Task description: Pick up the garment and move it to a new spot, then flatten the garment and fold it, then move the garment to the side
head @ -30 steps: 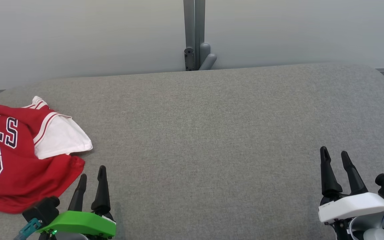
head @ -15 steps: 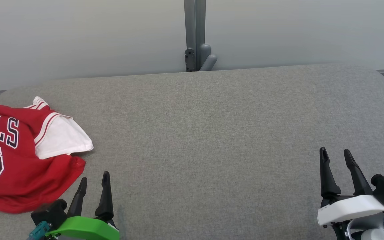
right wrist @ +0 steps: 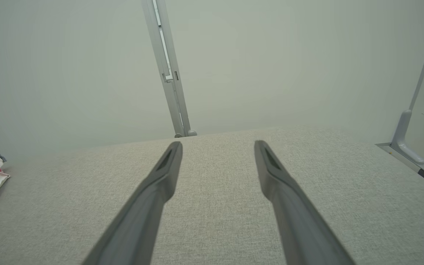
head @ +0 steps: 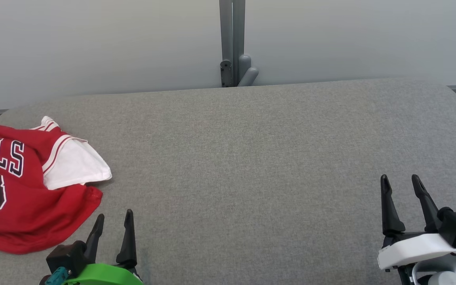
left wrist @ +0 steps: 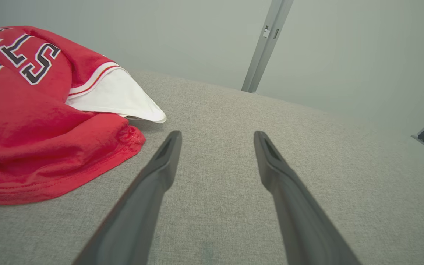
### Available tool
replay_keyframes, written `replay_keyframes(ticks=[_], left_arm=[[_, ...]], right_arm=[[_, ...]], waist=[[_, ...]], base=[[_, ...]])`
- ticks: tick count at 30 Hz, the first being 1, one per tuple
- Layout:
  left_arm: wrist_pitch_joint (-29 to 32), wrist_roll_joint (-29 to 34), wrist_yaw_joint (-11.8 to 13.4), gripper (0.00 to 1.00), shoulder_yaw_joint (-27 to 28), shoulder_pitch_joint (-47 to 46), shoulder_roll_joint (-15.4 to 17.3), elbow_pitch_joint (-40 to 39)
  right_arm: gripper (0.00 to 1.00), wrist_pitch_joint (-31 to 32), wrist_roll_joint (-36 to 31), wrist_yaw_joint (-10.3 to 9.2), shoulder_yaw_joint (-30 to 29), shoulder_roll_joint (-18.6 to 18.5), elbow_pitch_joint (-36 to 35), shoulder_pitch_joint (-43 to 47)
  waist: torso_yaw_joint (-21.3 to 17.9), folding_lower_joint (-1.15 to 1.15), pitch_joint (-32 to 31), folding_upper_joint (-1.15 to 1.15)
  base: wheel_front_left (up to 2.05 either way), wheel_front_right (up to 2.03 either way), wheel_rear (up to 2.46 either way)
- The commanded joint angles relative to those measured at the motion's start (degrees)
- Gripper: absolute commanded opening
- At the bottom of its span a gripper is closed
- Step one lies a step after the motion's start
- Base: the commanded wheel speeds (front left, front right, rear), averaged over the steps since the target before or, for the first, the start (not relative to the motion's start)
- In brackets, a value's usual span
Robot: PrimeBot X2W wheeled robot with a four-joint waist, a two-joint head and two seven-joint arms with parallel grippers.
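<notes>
The garment (head: 18, 213) is a red jersey with dark, white-edged lettering reading "LLS" above a numeral 3, and red-and-white striped trim. It lies crumpled in a loose heap at the left end of the grey fabric-covered table (head: 251, 158), with a white panel spilling out toward the table's middle.

Bright, even light; soft shadows; wrist views wide-angle distorted.
</notes>
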Motion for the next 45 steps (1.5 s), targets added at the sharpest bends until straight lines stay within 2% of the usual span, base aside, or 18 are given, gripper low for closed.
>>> replay_keyframes(ticks=[1, 27, 45], left_arm=[[-0.6, 1.9, -0.2, 1.0, 0.0, 0.3, 0.5, 0.1], [-3.4, 10.7, -0.3, 1.0, 0.4, 1.5, 0.3, 1.2], [-3.2, 10.0, -0.3, 1.0, 0.5, 1.5, 0.2, 1.2]], right_arm=[[1.0, -0.6, -1.4, 0.01, -0.3, -0.4, -0.4, 0.5], [1.0, -3.3, -8.2, 0.02, -1.6, -1.2, 1.9, 1.3], [1.0, -3.2, -6.9, 0.02, -2.0, -0.9, 2.4, 1.7]], waist=[[0.0, 0.0, 0.0, 0.0], [0.8, 0.0, -0.8, 0.0], [1.2, 0.0, -0.9, 0.0]], base=[[0.0, 0.0, 0.0], [0.0, 0.0, 0.0], [0.0, 0.0, 0.0]])
